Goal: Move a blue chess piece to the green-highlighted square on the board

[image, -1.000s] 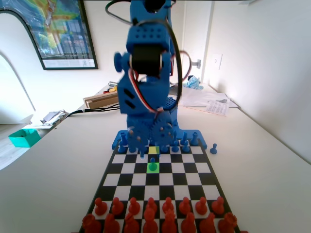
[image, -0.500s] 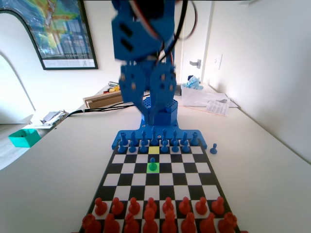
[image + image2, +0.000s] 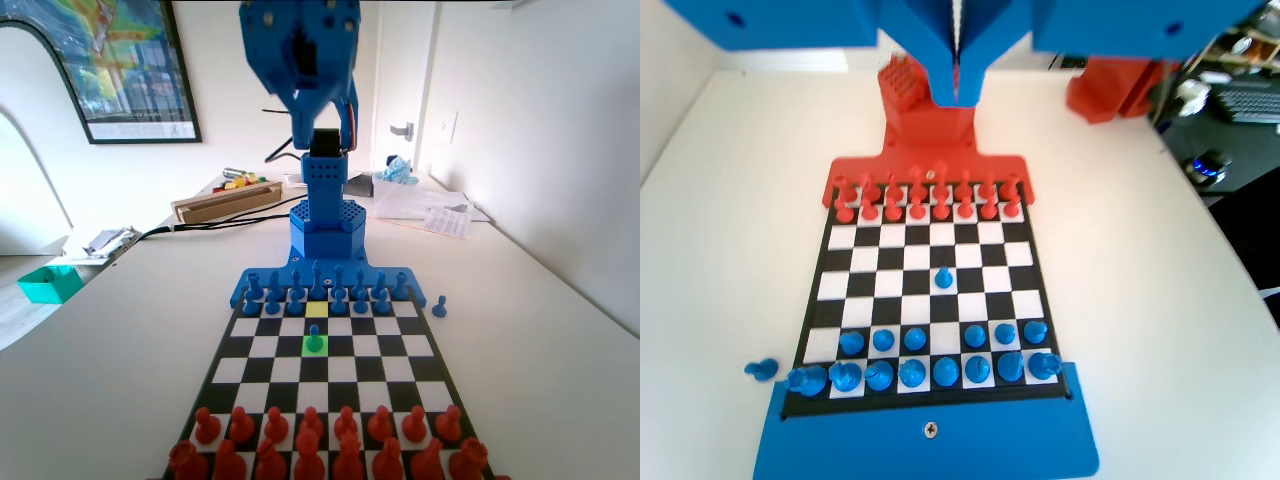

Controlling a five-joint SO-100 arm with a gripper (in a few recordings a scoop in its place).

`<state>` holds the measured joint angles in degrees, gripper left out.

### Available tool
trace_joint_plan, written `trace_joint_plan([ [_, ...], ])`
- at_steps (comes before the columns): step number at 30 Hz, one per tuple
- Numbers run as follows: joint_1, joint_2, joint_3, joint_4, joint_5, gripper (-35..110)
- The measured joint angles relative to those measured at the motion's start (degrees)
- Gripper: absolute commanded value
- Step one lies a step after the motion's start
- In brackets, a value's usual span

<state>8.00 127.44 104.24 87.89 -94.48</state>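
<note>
A small blue pawn [image 3: 315, 340] stands upright on the green-highlighted square [image 3: 305, 348], in the fourth row out from the blue side of the board [image 3: 400, 345]. In the wrist view the same pawn [image 3: 943, 278] stands alone near the middle of the board [image 3: 840, 265]. My gripper [image 3: 957, 98] hangs high above the board, jaws pressed together with nothing between them, far from the pawn. The blue arm [image 3: 305, 60] is raised well above its base in the fixed view.
A yellow-tinted square [image 3: 316, 309] lies two squares behind the green one. Blue pieces [image 3: 318, 292] fill the far rows and red pieces [image 3: 320, 440] the near rows. One loose blue pawn [image 3: 439, 307] sits off the board on the table; in the wrist view it [image 3: 762, 370] lies at the lower left.
The arm has lifted from low over the blue rows to high above its base. The pawn stays on the green square throughout.
</note>
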Motion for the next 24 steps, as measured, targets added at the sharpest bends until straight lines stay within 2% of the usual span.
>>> trace_joint_plan([
  [8, 2.11, 11.16, 1.76, 2.9, -2.9, 1],
  [24, -2.02, 32.43, 9.67, 8.96, -4.66, 1],
])
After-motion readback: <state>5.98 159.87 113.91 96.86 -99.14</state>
